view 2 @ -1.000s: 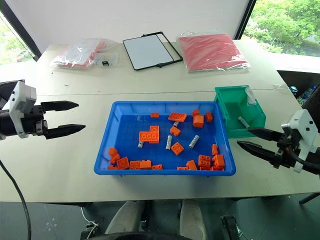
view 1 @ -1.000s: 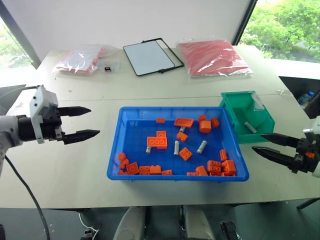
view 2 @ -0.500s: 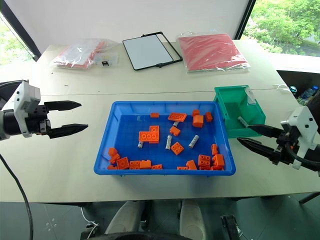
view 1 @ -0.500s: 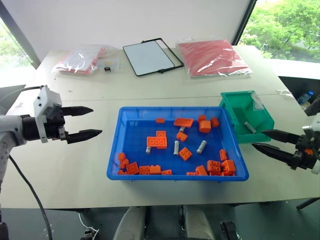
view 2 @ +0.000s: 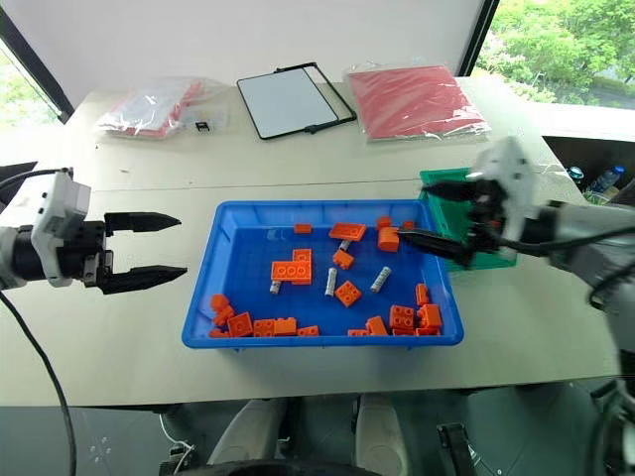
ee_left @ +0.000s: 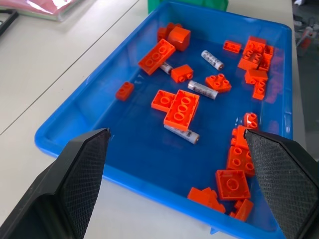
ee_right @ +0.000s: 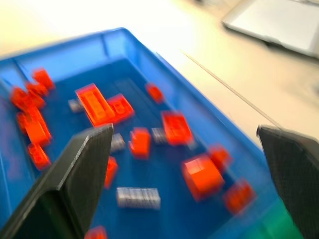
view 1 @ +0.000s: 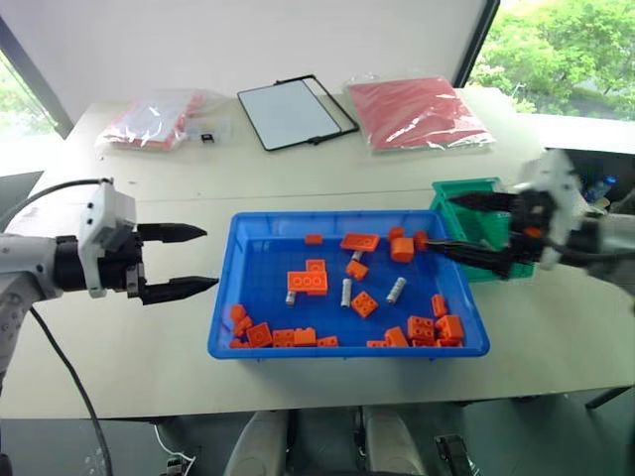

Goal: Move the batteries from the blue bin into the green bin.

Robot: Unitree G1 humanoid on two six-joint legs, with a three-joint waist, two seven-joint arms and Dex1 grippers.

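Note:
The blue bin (view 1: 347, 349) sits mid-table and holds several silver batteries, among them one (view 1: 346, 292) and another (view 1: 399, 290) near its middle, mixed with orange bricks (view 1: 310, 282). The green bin (view 1: 474, 226) stands against the blue bin's right end. My right gripper (view 1: 442, 221) hangs over the green bin and the blue bin's right rim, pointing left, open and empty. Left of the blue bin, my left gripper (view 1: 210, 259) is open and empty, pointing at it. In the left wrist view, four batteries (ee_left: 202, 90) lie between the wide fingers (ee_left: 82, 169).
A black-framed white board (view 1: 296, 111) lies at the back of the table. A red plastic bag (view 1: 417, 111) is to its right. Another bag (view 1: 154, 119) and a small clear box (view 1: 210, 134) lie at the back left.
My right gripper has swung left from the table's right side to over the green bin and spread wider. The left gripper has edged toward the blue bin.

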